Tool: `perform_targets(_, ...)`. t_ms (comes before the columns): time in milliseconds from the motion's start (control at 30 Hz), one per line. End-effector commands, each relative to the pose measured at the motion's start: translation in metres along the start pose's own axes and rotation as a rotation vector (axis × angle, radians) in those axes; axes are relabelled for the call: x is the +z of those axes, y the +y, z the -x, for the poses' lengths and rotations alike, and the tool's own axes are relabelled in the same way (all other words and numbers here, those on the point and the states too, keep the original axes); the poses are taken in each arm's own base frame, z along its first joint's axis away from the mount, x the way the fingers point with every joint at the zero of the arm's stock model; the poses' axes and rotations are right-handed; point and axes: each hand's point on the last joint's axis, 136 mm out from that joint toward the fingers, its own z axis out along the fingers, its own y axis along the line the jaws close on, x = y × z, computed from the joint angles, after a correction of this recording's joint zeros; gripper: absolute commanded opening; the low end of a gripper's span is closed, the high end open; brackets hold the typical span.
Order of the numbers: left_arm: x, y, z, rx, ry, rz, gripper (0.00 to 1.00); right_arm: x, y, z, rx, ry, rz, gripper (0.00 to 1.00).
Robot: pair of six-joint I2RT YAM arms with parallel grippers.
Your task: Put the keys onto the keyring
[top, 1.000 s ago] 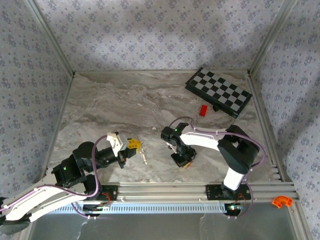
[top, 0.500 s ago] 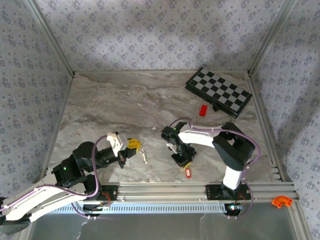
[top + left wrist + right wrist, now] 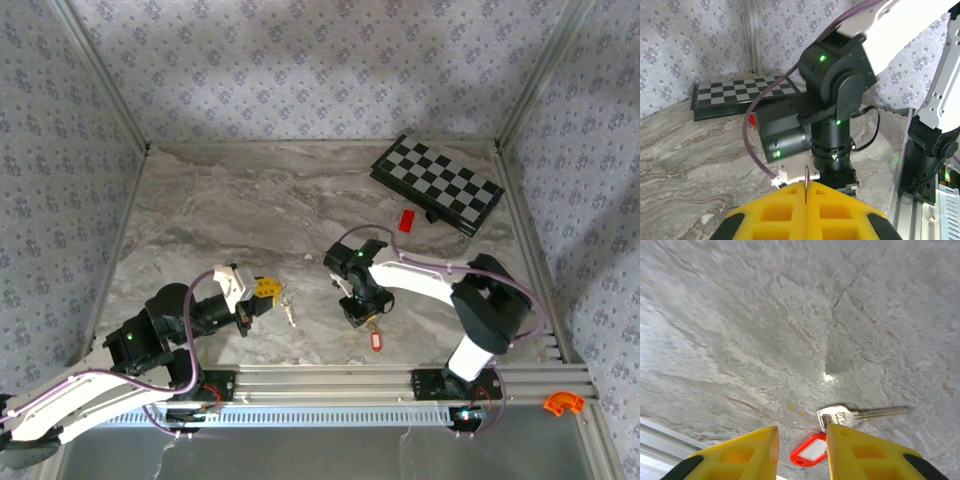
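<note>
One key at a time: hovering the part-open, empty right tool over the red-tagged key lying flat by the near edge of the worktop, aiming at pinching its head squarely, and holding the keyring steady in the fully shut left tool.

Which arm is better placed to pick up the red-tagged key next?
Right. The right fingers are open just over the key lying on the table; the left fingers are shut on the keyring.
</note>
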Motion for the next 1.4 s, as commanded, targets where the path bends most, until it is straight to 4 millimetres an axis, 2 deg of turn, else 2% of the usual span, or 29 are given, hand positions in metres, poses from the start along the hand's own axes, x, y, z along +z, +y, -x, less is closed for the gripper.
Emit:
perform_targets(0,-0.002,-0.002,0.016,0.001,-0.063,-0.014,0.0,-0.006,-0.003,-0.003,0.079,-0.073,0.01,0.34)
perform_targets(333,-0.003,-0.003,0.017,-0.003,-0.066,-0.021,0.0,-0.001,-0.001,-0.009,0.22,-0.366,0.149,0.39)
perform_targets(600,-0.003,-0.003,0.018,-0.003,-0.069,-0.021,0.0,0.016,-0.01,-0.024,0.235,-0.365,0.122,0.4)
perform_targets(833,-0.003,-0.004,0.017,-0.004,-0.068,-0.022,0.0,0.024,-0.015,-0.031,0.238,-0.351,0.097,0.35)
perform_targets(1367,-0.004,-0.003,0.018,-0.009,-0.072,-0.02,0.0,0.02,-0.018,-0.031,0.229,-0.353,0.06,0.12)
